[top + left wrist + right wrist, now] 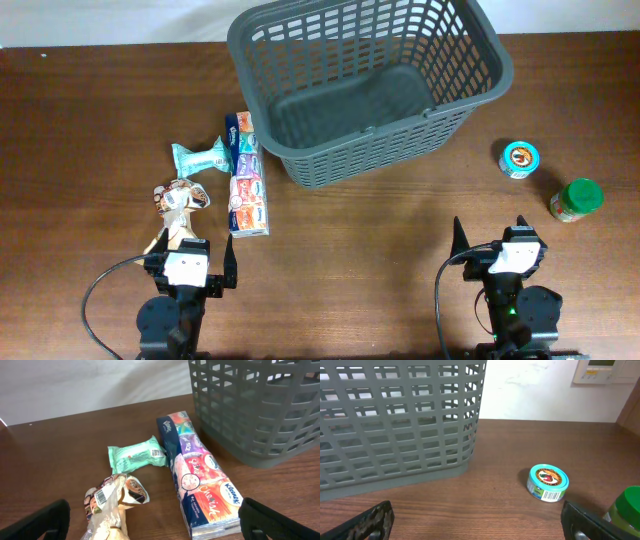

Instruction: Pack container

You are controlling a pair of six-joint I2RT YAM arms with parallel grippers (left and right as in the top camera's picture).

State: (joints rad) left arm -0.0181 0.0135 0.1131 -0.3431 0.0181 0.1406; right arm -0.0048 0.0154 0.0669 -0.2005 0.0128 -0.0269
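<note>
Since the container (pixel 370 155) stands empty at the far middle of the table, I judge nothing is packed yet and a first pick is due. Both tools are spread wide with nothing in them: the left gripper (pixel 193 250) is nearer than the container and to its left, the right gripper (pixel 489 228) nearer and to its right. A long tissue pack (pixel 247 180) lies just beside the container's left front corner, with a green packet (pixel 200 155) further left. A crumpled snack bag (pixel 180 205) lies on the table ahead of and below the left fingers. A blue-topped tub (pixel 519 158) and a green-lidded jar (pixel 576 199) stand right of the container. Taking the snack bag first looks easiest: close on its bunched middle, lift above the container's rim, and release over the bare floor.
</note>
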